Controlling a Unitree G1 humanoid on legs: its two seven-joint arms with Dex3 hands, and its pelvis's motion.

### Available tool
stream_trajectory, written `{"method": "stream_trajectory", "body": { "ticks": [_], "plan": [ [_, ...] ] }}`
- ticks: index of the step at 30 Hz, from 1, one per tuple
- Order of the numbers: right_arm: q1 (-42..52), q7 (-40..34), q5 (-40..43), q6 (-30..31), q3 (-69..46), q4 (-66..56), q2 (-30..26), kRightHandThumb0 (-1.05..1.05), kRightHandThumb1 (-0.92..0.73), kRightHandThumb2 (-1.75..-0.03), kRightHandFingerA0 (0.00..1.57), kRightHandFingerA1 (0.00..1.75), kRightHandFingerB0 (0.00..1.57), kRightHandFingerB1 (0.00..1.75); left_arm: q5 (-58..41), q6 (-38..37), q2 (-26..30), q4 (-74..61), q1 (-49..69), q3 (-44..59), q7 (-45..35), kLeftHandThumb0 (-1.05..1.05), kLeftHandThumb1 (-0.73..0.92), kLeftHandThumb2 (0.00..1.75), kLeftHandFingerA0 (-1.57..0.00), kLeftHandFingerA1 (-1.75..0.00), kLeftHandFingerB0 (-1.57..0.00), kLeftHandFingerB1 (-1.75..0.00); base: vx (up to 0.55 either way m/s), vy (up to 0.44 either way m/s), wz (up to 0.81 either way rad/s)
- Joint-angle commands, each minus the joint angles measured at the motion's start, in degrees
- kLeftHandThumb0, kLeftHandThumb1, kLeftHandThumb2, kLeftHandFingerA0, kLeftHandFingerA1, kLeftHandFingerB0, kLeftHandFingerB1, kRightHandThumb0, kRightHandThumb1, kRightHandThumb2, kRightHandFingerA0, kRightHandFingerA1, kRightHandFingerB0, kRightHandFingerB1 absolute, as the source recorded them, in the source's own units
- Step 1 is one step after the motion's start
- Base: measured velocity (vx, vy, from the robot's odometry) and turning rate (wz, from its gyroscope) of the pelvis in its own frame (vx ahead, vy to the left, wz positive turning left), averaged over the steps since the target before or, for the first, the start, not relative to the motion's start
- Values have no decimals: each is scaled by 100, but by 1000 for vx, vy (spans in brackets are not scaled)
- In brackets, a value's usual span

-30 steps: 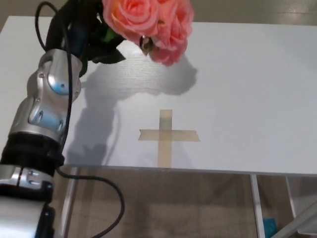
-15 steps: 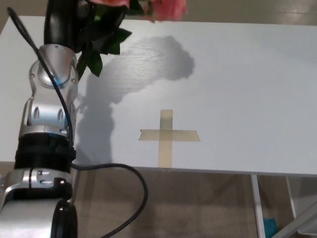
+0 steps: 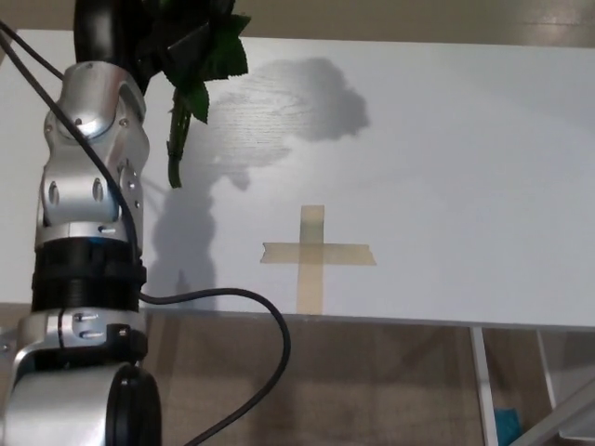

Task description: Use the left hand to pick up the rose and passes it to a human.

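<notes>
Head view crops the rose (image 3: 191, 65) blooms above its leaves.

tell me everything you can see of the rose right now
Only the lower part of the rose shows: dark green leaves and a thin green stem hanging down, its cut end free above the white table. The blooms are out of frame at the top edge. It is raised off the table, apparently held by the left hand, whose fingers are hidden.

The left arm (image 3: 88, 186) shows silver jointed casings with small screws, a black ribbed band, looping black cables (image 3: 232, 316); possibly a blue indicator.
</notes>
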Motion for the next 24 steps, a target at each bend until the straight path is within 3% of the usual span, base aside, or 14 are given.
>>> {"method": "stream_trajectory", "body": {
  "ticks": [1, 13, 24],
  "plan": [
    [72, 1, 2, 18, -24, 15, -1, -32, -70, -61, 67, 44, 50, 38, -360, 244, -32, -157, 48, -90, -117, -19, 82, 66, -99, -144, -79, -96, 0, 0, 0],
    [80, -14, -24, 37, 2, 11, 22, -32, -70, -61, 66, 44, 50, 38, -567, 469, -249, -346, 254, -350, -107, -19, 82, 66, -97, -148, -77, -98, 0, 0, 0],
    [-28, -33, -57, 38, 42, 17, 40, -32, -70, -61, 68, 44, 49, 38, -725, 536, -1058, -326, 267, -618, 2, -21, 81, 67, -103, -141, -82, -95, 0, 0, 0]
  ]
}}
